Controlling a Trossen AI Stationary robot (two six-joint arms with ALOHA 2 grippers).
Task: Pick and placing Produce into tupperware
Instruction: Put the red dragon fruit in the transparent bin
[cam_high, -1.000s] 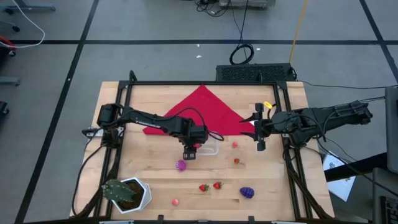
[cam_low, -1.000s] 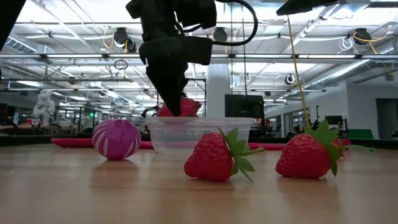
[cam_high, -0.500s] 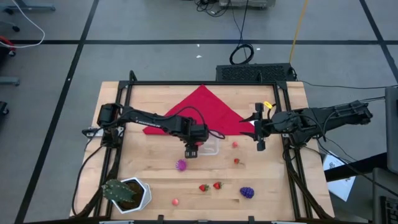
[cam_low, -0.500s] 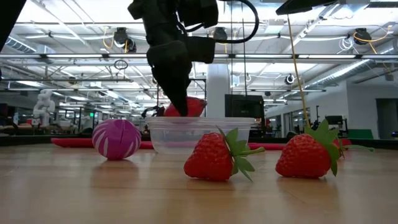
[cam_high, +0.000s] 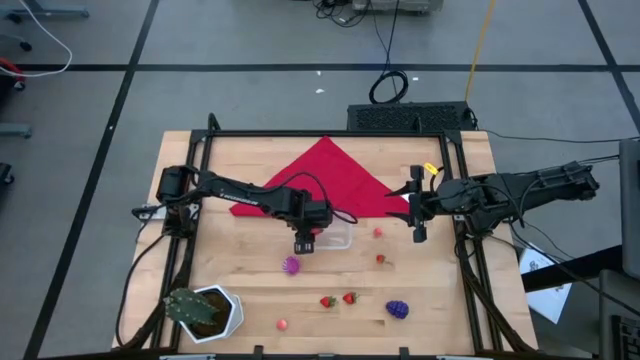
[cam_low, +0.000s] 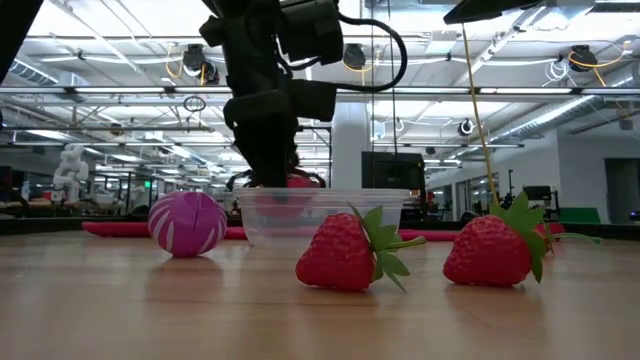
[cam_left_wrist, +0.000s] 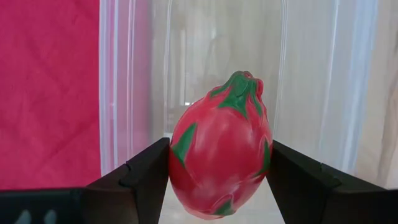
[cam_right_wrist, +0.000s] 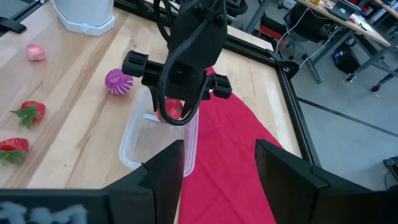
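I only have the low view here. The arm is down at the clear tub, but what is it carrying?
Observer: The left gripper is shut on a red-and-green toy fruit, clamped between both fingers; it looks like a dragon fruit.
Operator: Is it over the tub, or off to the side?
Observer: From above, the left gripper sits at the left end of the tupperware, and the wrist camera sees the tub's clear floor behind the fruit.
Operator: Where's the other arm?
Observer: The right gripper waits open near the table's right edge, holding nothing.
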